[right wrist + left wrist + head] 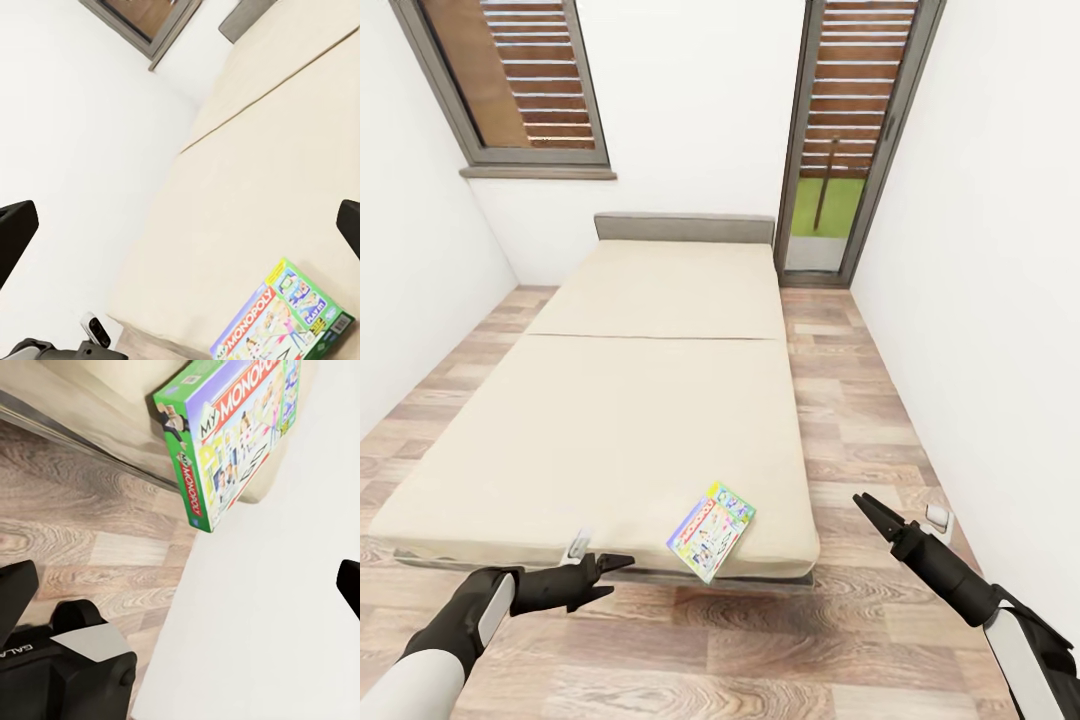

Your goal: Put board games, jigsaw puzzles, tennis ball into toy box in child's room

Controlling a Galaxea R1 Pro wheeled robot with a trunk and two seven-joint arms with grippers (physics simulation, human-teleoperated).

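- Monopoly board game [711,531], head view: lies flat on the bed [610,420] at the foot-end corner on the robot's right, turned at an angle, one corner reaching the mattress edge. Placement near the edge probably makes it reachable from the floor without leaning over the mattress.
- Head view, left claw [615,570]: hangs low at the foot of the bed, to the left of the box and apart from it, fingers parted, nothing between them.
- Head view, right claw [872,508]: held over the wood floor [860,420] beside the bed, to the right of the box, not touching it. Whether its fingers are parted is hard to read here.
- Left wrist view: box lid reads "My Monopoly" [240,435], green edge facing the camera, corner at the mattress edge above the grey frame. Finger tips sit at the far sides of the frame, wide apart, empty.
- Right wrist view: same box [281,319] on the beige mattress, headboard far off. Finger tips again far apart, holding nothing.
- Judgement: approach stage; both arms flank the box, either could take it.
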